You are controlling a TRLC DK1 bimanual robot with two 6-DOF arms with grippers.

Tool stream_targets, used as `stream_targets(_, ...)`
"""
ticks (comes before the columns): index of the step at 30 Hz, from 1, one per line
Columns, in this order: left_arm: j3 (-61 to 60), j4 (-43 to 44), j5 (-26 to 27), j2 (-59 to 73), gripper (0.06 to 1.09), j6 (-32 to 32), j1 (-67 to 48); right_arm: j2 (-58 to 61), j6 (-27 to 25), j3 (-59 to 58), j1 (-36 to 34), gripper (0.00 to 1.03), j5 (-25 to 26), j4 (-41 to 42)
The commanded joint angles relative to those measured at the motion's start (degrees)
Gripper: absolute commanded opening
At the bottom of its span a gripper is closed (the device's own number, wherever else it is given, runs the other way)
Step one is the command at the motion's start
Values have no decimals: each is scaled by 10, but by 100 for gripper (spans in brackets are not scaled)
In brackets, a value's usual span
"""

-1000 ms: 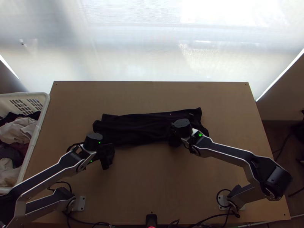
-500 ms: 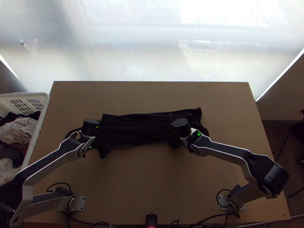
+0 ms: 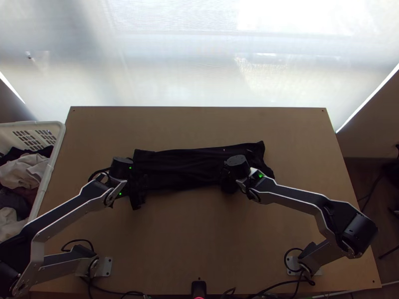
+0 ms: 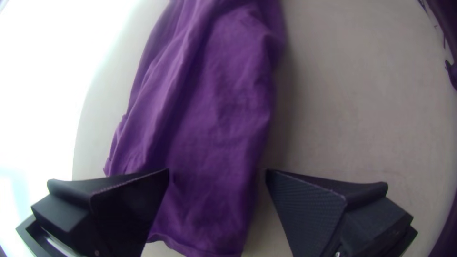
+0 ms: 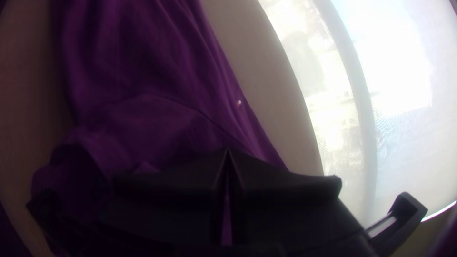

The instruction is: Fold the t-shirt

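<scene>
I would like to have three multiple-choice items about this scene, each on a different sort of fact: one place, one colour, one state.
1. Where is the t-shirt? A) on a chair B) on the table C) on the floor
2. The basket is: A) white B) red C) green
3. The left gripper is: A) shut on cloth B) shut, empty C) open

1 B: it stretches across the wood.
2 A: its rim looks white.
3 C: its fingers stand well apart.

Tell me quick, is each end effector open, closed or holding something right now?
Left end effector: open, at one end of the t-shirt, gripping nothing.
Right end effector: closed, at the t-shirt; whether it pinches any fabric can't be told.
</scene>
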Motion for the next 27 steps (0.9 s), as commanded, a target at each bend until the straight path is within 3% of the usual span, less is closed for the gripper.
stream_targets(1, -33, 29, -1, -9, 103, 1, -18, 3, 2, 2, -8, 2, -2, 0)
stream_targets(17, -101, 200, -41, -11, 103, 10, -54, 5, 2, 4, -20, 2, -8, 3)
stream_targets(25, -103, 220, -54, 11, 103, 16, -47, 10, 2, 6, -23, 2, -15, 5)
stream_targets(27, -103, 221, -59, 21, 96, 17, -40, 12, 3, 6, -23, 2, -15, 6)
